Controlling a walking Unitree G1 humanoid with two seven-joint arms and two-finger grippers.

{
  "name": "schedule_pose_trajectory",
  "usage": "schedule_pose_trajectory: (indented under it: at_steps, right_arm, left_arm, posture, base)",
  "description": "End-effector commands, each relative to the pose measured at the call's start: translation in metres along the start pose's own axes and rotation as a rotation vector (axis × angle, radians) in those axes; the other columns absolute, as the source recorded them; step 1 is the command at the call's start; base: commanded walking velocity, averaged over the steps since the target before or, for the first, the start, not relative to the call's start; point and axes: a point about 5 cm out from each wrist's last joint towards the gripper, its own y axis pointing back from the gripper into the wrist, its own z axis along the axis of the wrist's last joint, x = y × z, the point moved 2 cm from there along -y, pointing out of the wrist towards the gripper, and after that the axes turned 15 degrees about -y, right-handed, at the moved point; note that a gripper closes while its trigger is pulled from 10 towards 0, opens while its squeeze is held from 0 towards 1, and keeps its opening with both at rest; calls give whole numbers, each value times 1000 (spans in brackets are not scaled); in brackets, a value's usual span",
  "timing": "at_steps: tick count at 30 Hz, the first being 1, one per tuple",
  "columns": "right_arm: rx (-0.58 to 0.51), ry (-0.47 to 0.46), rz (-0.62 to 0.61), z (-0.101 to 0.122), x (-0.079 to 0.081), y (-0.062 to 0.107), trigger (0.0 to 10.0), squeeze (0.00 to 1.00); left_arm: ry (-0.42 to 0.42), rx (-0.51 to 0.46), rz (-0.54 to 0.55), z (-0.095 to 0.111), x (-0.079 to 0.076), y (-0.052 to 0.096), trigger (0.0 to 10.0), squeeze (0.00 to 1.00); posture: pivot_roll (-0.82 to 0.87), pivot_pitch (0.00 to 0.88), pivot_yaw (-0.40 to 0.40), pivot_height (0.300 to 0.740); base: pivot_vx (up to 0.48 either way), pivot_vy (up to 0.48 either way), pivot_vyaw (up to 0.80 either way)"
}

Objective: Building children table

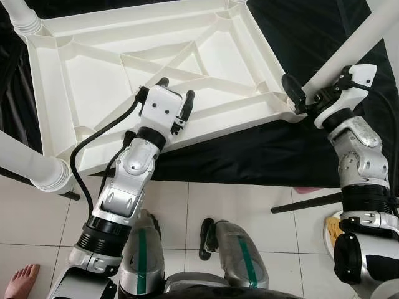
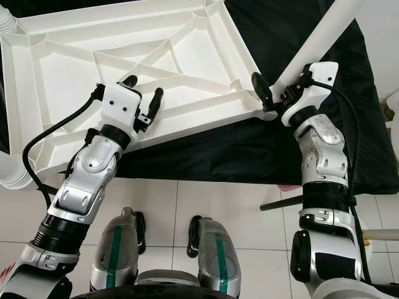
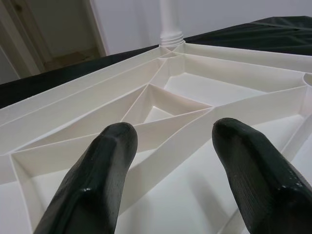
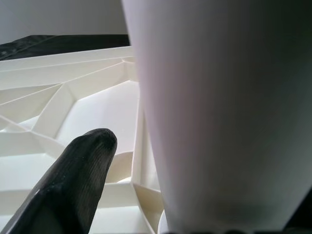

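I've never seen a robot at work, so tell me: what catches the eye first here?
A big white plastic table lies upside down on a black cloth, its ribbed underside facing up. The right tool is open at a white table leg at the near right corner, while the left tool rests open over the ribs near the front edge. A person's bare foot shows on the tiled floor at the lower left.

The floor (image 1: 187, 205) has big white tiles with thin grey lines. A black cloth (image 1: 249, 156) is spread over a raised surface. A person's bare foot (image 1: 22, 280) stands on the tiles. Far off, the wall (image 3: 234, 14) is plain white.
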Motion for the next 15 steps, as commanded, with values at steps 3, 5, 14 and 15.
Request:
schedule_pose_trajectory:
  at_steps: [3, 5, 14, 15]
  right_arm:
    - [25, -22, 29, -4, -2, 3, 10000, 0]
    - [39, -8, 44, -6, -2, 5, 10000, 0]
    - [48, 18, 36, -4, -10, 11, 0, 0]
    - [48, 18, 36, -4, -10, 11, 0, 0]
  left_arm:
    - [-9, -24, -79, 4, -6, 1, 10000, 0]
    - [-11, -22, -81, 4, -5, 2, 10000, 0]
    - [-13, -21, -84, 4, -3, 3, 10000, 0]
    - [-13, -21, -84, 4, -3, 3, 10000, 0]
  posture:
    - [127, 74, -56, 740]
    - [130, 70, -49, 740]
    - [131, 66, -40, 740]
    - [131, 66, -40, 740]
  base:
    - [0, 0, 0]
    - [0, 0, 0]
    - [0, 0, 0]
    - [0, 0, 0]
